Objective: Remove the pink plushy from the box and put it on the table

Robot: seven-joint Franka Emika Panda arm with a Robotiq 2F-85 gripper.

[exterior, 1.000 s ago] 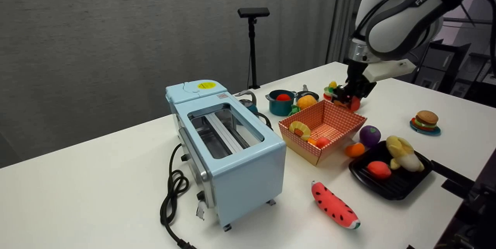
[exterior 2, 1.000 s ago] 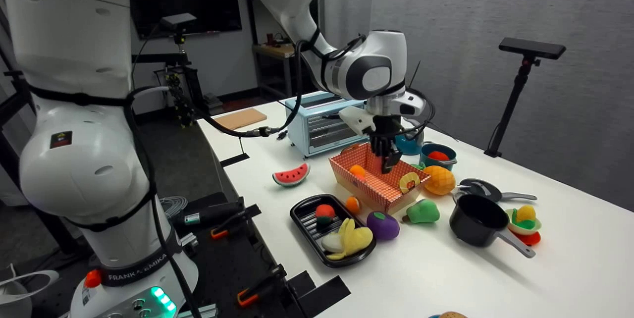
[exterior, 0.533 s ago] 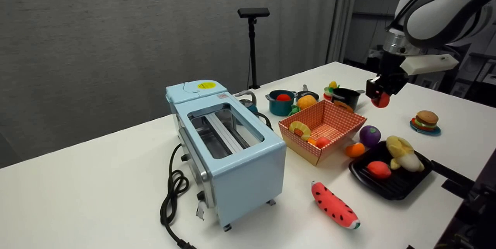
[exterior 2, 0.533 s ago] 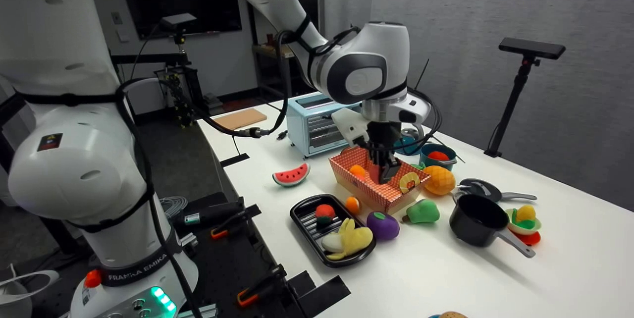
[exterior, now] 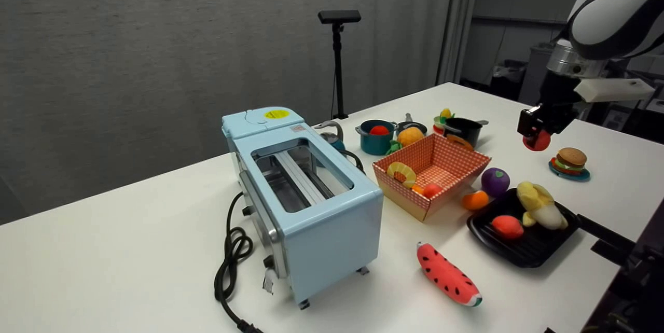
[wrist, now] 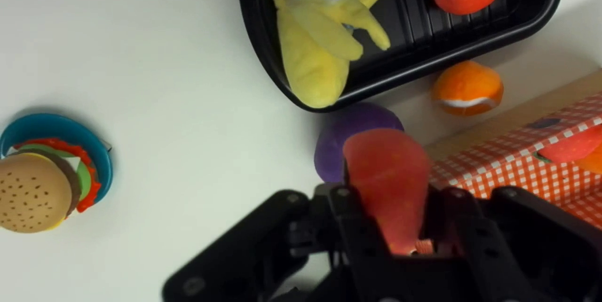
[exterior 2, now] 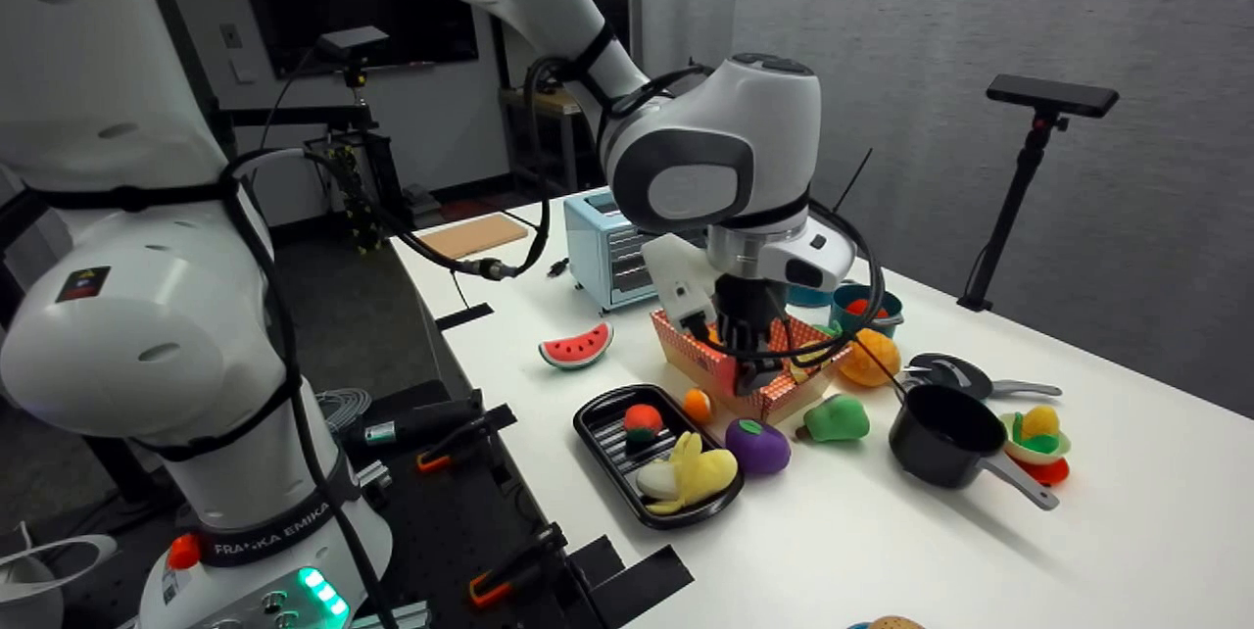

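Wrist view gives us the clearest look: our gripper [wrist: 394, 201] has its fingers [wrist: 350, 215] pinching the pink plushy [wrist: 386, 165] from both sides, with the rounded end poking out past them. So it's already out of the box [wrist: 552, 179], hanging over the table [wrist: 197, 151]; in an exterior view it shows in mid-air between that box and the toy burger [exterior: 570, 161]. We'd guess it's light, squishy, grippy and pretty much unbreakable, so a modest squeeze across the body should do; catching only the round end could let it roll out. We'd set it down well apart from the purple ball [wrist: 336, 137].
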